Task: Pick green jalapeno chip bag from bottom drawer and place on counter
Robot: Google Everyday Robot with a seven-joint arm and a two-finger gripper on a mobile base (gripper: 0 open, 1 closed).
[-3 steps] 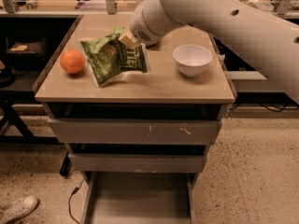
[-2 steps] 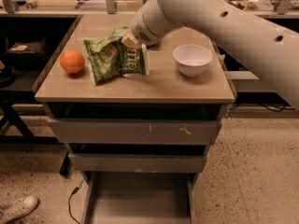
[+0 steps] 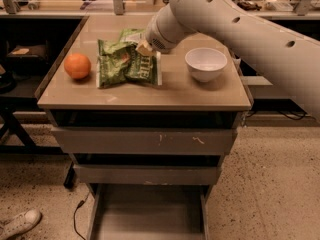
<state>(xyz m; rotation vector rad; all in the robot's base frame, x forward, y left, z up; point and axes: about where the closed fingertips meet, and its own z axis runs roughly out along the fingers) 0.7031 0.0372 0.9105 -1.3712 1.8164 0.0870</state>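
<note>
Change: bag [image 3: 127,64] has dropped flatter onto counter [image 3: 175,91], left of bowl [image 3: 205,64]; gripper [image 3: 145,48] at bag edge nearest bowl, claw state cannot tell. Placement near done, release likely pending.

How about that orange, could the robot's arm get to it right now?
Probably yes. The gripper is over the counter at the chip bag, and the orange sits in the open just past that flat bag, nothing covering it.

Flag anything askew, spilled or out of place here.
Nothing looks spilled or damaged. The bottom drawer stands pulled out. The green jalapeno chip bag lies on the counter against a paler bag, with the claw at its top edge. A shoe sits on the floor, lower left.
</note>
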